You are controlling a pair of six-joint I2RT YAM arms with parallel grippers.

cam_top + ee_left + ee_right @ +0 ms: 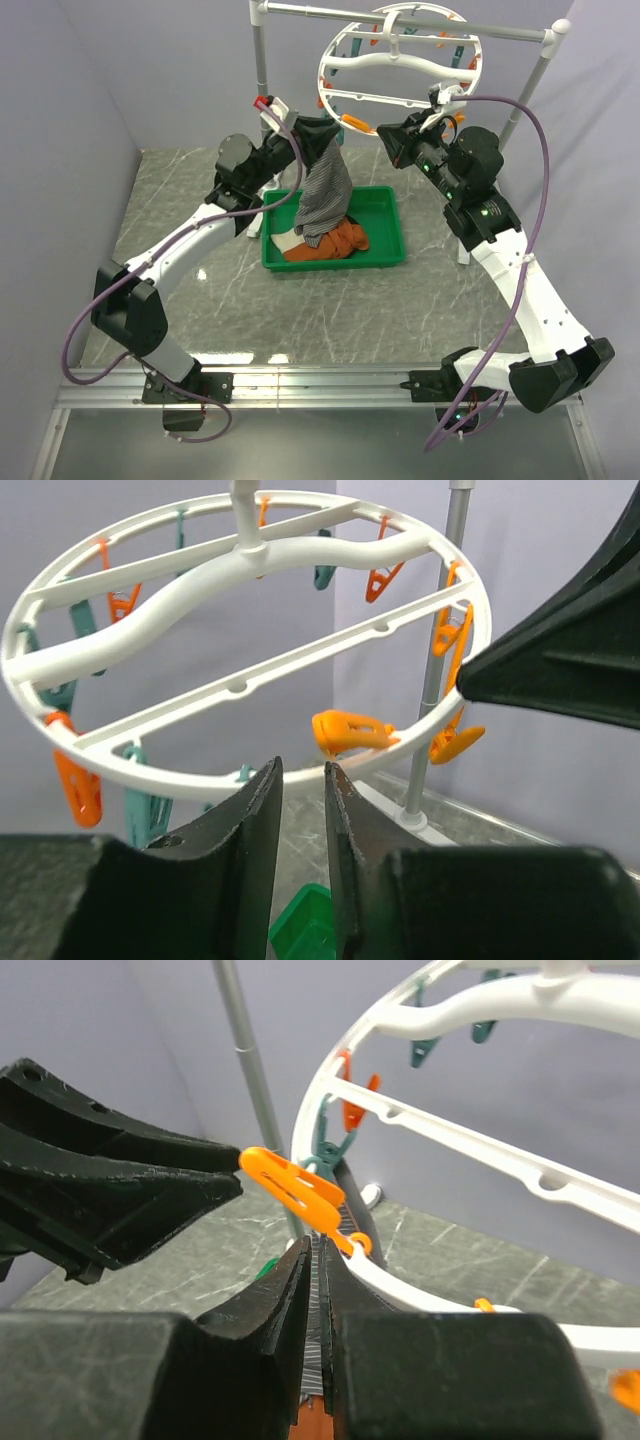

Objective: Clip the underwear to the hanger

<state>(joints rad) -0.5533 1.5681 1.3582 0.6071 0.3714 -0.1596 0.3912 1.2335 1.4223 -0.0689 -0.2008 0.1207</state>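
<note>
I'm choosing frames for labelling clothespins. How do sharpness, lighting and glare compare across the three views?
Top external: evenly lit and sharp, with pale glare patches on the marble table near the front rail. Left wrist: hanger and orange clothespin crisp, the near fingers dark and soft. Right wrist: orange clothespin sharp, its own fingers a dark blur.

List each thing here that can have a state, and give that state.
underwear: lifted, hanging over the green tray.
hanger: hanging, tilted.
nearest orange clip: closed, empty.
left fingers: slightly apart, empty.
right fingers: shut on the underwear.
green tray: holding the orange garment.
</note>
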